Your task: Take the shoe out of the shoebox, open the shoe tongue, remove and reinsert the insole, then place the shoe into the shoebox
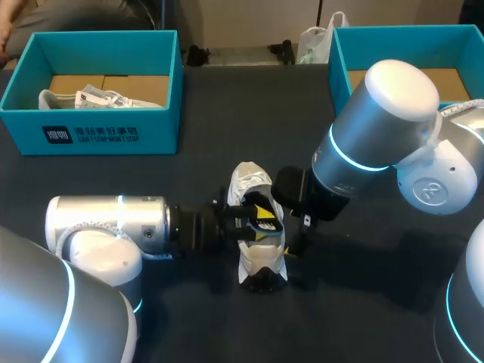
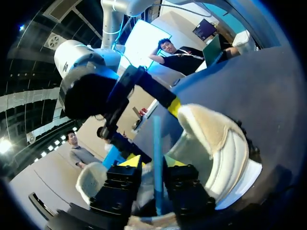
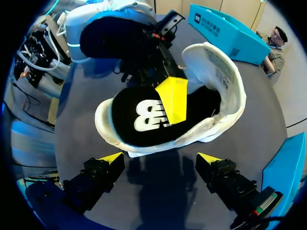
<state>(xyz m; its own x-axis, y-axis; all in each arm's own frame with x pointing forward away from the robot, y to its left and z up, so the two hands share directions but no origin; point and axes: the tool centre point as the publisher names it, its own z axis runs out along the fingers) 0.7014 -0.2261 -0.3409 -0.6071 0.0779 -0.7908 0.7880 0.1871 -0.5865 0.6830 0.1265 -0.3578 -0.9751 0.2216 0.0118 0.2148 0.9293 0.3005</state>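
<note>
The white shoe [image 1: 253, 183] is out of the box, in the middle of the dark table [image 1: 197, 321], with its opening turned towards the right arm and the black insole [image 3: 144, 120] partly lifted out.

The left arm [image 1: 113, 223] comes in low and level from the left. The left gripper [image 2: 154, 165] is pinched narrowly on the insole, with one yellow finger [image 3: 172, 98] on its top face and the other on its underside.

The right arm [image 1: 378, 128] bends down from the far right, its wrist pointing at the shoe. The right gripper [image 3: 160, 158] is spread wide and holds nothing, just to the right of the shoe and apart from it.

At the far left, a teal shoebox [image 1: 91, 132] holds a second white shoe [image 1: 98, 97]. Another teal box [image 1: 340, 57] stands at the far right.
</note>
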